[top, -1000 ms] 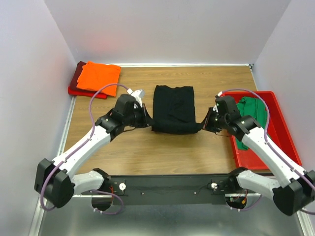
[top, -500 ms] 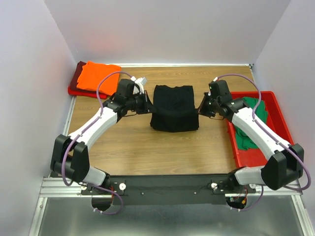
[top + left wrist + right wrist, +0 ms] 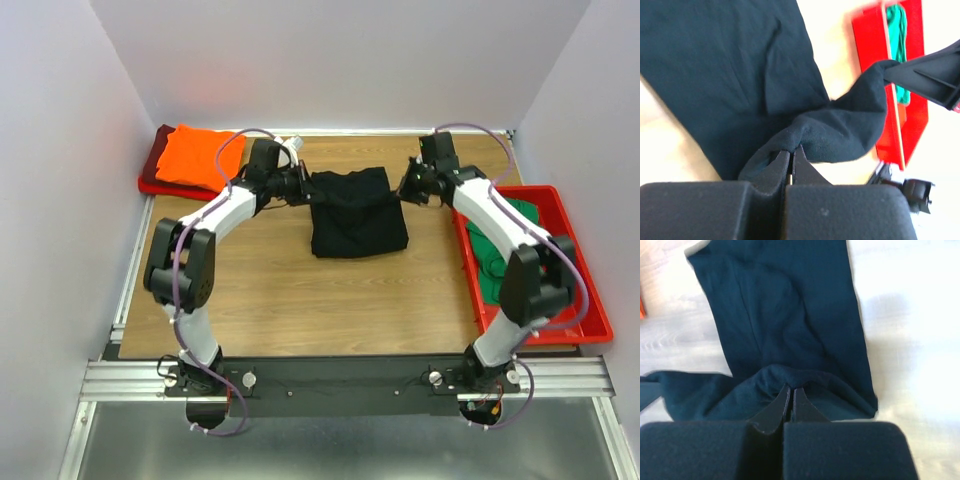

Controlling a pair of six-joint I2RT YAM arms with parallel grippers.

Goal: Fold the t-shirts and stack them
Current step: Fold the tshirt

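The black t-shirt (image 3: 355, 215) lies mid-table, its near end folded over toward the back. My left gripper (image 3: 305, 187) is shut on its near left corner, seen in the left wrist view (image 3: 791, 148) with black cloth (image 3: 840, 125) pinched at the tips. My right gripper (image 3: 403, 190) is shut on the near right corner, also seen in the right wrist view (image 3: 791, 388) with black cloth (image 3: 790, 320) bunched round the tips. The orange t-shirt (image 3: 200, 155) lies on the dark red one (image 3: 158, 150) at the back left. The green t-shirt (image 3: 500, 250) lies in the bin.
A red plastic bin (image 3: 560, 300) stands at the right edge of the table; it also shows in the left wrist view (image 3: 867, 35). White walls close in the table on three sides.
Both grippers have carried the shirt's near edge from the front toward the back, folding the black t-shirt over itself. Both arms are now stretched far forward.
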